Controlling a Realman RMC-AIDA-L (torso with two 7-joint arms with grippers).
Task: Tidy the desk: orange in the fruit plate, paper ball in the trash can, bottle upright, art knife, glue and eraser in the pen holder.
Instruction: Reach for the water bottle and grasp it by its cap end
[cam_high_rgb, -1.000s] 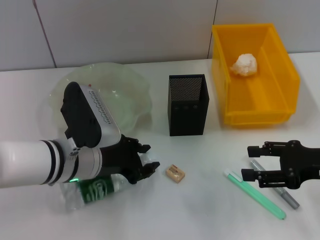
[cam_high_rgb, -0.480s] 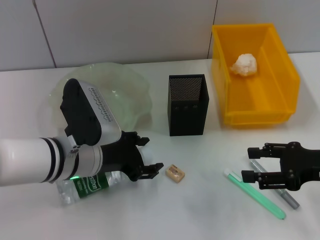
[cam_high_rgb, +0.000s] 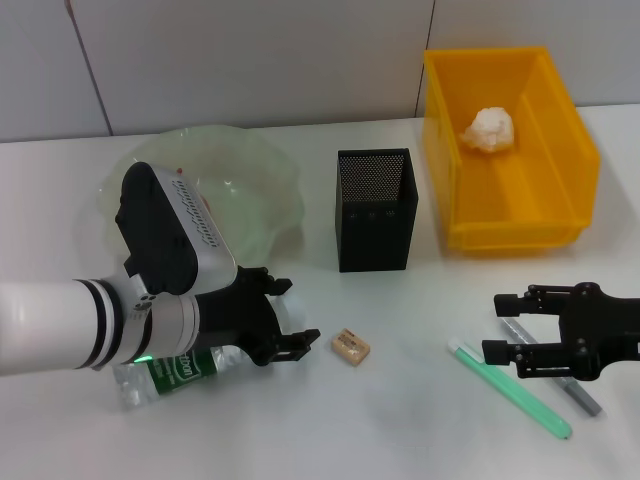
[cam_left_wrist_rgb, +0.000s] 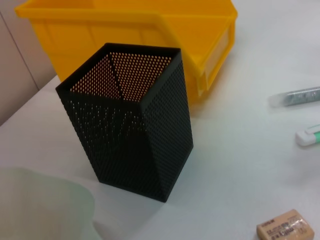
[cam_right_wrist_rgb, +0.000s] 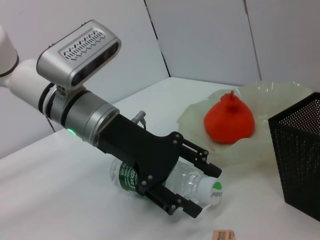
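The bottle (cam_high_rgb: 175, 373) lies on the desk (cam_high_rgb: 400, 420) near the holder (cam_high_rgb: 374, 210), awaiting righting. The left gripper (cam_high_rgb: 285, 320) straddles its neck, fingers seemingly unclosed. The right gripper (cam_high_rgb: 510, 326), farther from the holder, waits open.

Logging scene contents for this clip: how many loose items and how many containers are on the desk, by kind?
Containers: 3 — fruit plate, pen holder, trash can
Pen-shaped items: 2 — green, grey
Orange: 1
Paper ball: 1
Bottle: 1
Eraser: 1
Total: 9
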